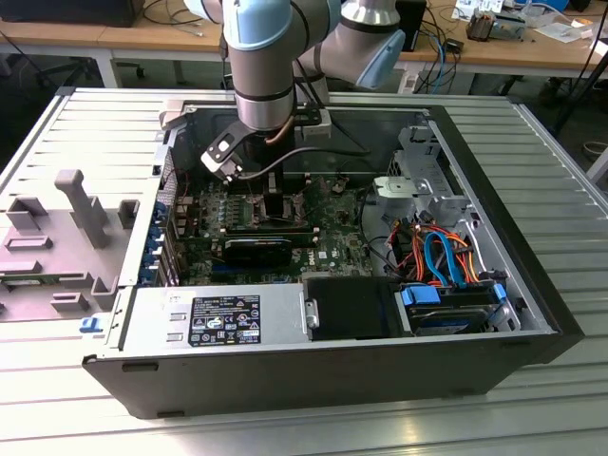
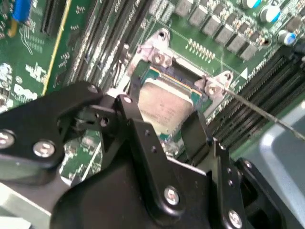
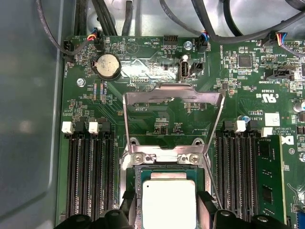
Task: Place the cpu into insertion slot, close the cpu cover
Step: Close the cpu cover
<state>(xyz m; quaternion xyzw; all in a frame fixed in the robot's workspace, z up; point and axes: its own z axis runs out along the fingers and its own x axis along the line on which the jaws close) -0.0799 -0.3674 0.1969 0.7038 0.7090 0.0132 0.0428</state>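
Note:
The cpu (image 3: 169, 202) is a light silver square lying flat inside the insertion slot (image 3: 138, 183), whose metal rim frames it. My gripper (image 3: 167, 212) hangs low over the socket, its black fingers (image 3: 206, 205) open and straddling the chip with small gaps. The second wrist view has the same: the cpu (image 2: 164, 102) seated between the fingers (image 2: 194, 131). The cpu cover (image 3: 172, 95), a thin silvery frame, stands swung back and open from its hinge at the socket's far edge. A lever wire (image 2: 257, 109) sticks out beside the socket. In the exterior view my gripper (image 1: 275, 204) is down at the motherboard's middle.
Long black memory slots (image 3: 90, 176) (image 3: 236, 176) flank the socket on both sides. A coin battery (image 3: 107, 66) and black cables (image 3: 66, 43) lie beyond the cover. The grey drive cage (image 1: 418, 180), coloured cables (image 1: 442, 256) and power supply (image 1: 218, 318) crowd the case.

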